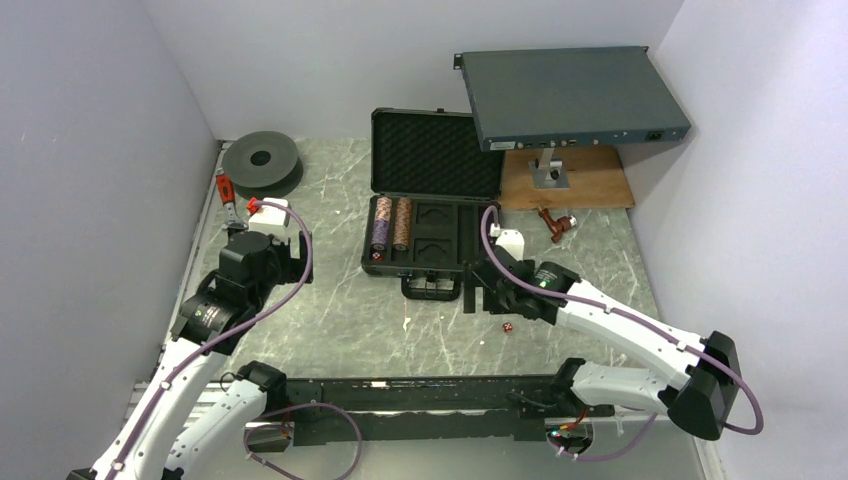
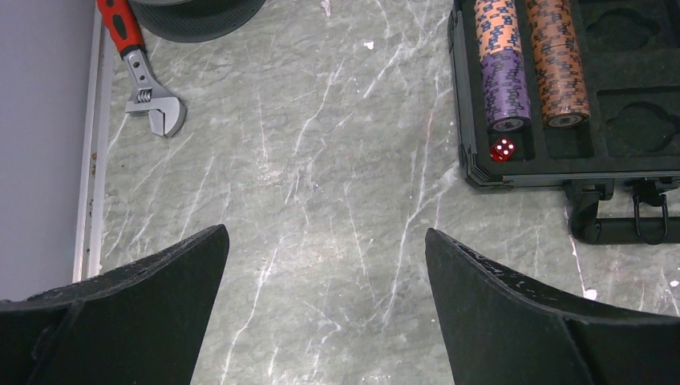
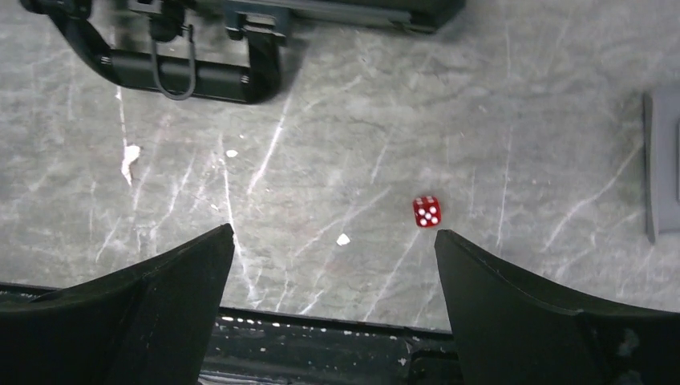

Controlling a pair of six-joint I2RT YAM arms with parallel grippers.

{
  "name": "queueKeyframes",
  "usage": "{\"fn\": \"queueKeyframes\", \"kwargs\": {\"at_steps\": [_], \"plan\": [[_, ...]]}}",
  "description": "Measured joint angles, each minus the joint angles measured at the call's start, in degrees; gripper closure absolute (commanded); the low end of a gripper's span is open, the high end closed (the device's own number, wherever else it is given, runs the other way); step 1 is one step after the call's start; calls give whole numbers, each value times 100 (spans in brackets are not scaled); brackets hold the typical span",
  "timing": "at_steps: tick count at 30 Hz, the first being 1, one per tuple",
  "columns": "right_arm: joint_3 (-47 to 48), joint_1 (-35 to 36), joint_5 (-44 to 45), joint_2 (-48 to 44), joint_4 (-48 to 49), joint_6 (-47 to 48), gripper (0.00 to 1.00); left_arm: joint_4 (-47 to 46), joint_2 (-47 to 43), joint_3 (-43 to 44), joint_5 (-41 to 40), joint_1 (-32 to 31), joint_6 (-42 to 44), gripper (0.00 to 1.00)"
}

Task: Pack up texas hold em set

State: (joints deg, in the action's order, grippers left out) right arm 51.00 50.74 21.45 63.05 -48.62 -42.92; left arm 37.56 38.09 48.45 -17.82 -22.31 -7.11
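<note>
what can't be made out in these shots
- Top view: the right gripper covers the briefcase tray's near right corner; pips on the loose red die are too small.
- Left wrist view: the frame edge cuts off the tray's right half.
- Right wrist view: grey object at the right edge is cut off, unidentifiable.

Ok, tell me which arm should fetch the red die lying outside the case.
Right. The red die lies just ahead of the open right gripper; the left gripper hovers on the case's left side.
</note>
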Motion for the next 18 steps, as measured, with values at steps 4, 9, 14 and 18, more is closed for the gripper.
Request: {"fn": "queueKeyframes", "kwargs": {"at_steps": [4, 9, 14, 18], "plan": [[-151, -15, 57, -140, -216, -330, 0, 0, -11, 0, 0, 0, 0, 1], [-234, -52, 129, -144, -372, -686, 2, 0, -11, 0, 7, 0, 2, 1], [-310, -197, 175, -138, -511, -870, 6, 0, -11, 0, 20, 0, 2, 1], [-422, -457, 125, -140, -516, -918, 12, 0, -11, 0, 20, 0, 0, 1]]}}
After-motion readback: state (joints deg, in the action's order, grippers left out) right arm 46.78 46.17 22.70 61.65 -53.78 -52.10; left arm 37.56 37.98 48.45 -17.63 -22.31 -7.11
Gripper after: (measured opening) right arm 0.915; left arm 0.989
